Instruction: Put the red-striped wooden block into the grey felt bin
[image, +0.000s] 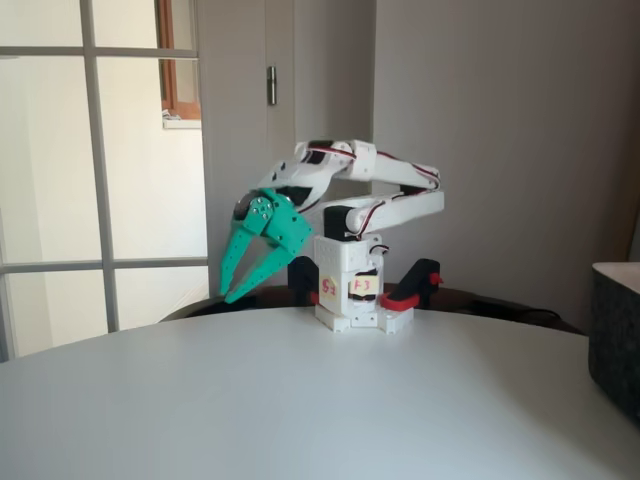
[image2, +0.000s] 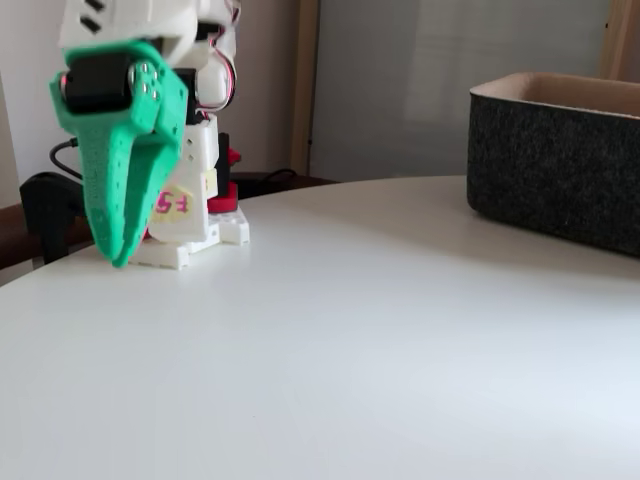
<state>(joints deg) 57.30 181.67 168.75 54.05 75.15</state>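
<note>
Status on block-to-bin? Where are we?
Nothing looks done yet. The green gripper hangs folded near the arm's base, just above the table, its fingers slightly apart with nothing between them. The bin sits at the right edge in both fixed views; what lies inside it is hidden. I can't spot the block on the table in these views. Left: find it, grasp it, carry it over and drop it in.

Domestic room, white round counter (image: 300, 400), panelled glazed door (image: 90, 180) with daylight behind, plain painted walls (image: 500, 140), hinged door (image: 250, 100), wooden window frame beyond the glass.
</note>
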